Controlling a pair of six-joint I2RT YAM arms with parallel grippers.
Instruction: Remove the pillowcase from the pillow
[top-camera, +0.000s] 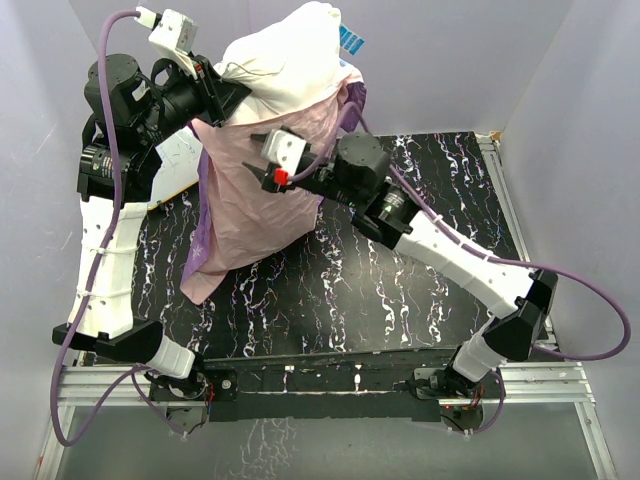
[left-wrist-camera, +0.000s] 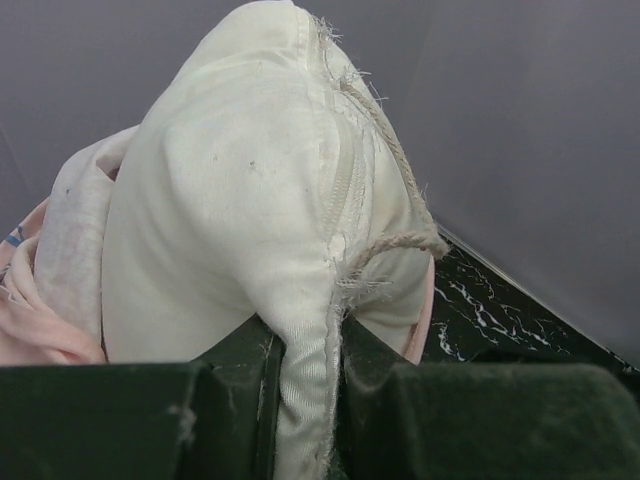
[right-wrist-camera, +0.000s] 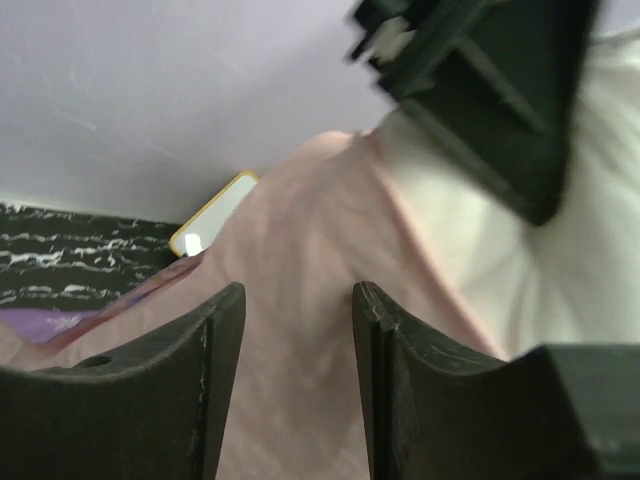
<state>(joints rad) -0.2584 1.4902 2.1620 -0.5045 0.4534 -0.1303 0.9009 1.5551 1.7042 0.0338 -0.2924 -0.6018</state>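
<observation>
The white pillow (top-camera: 290, 60) is held up at the back, its blue tag (top-camera: 350, 40) at its right edge. My left gripper (top-camera: 215, 92) is shut on the pillow's frayed seam edge, which shows pinched between the jaws in the left wrist view (left-wrist-camera: 305, 400). The pillowcase (top-camera: 255, 200), pale pink inside showing, hangs from the pillow's lower part down to the table, with a purple edge low on the left. My right gripper (top-camera: 265, 158) is open against the hanging pillowcase. In the right wrist view (right-wrist-camera: 297, 340) pink fabric fills the gap between its jaws.
The table (top-camera: 380, 300) is black with white marbling. A yellow-framed whiteboard (right-wrist-camera: 215, 215) lies behind the pillowcase at the left (top-camera: 175, 165). Grey walls close in on the back and both sides. A metal rail (top-camera: 300, 385) runs along the near edge.
</observation>
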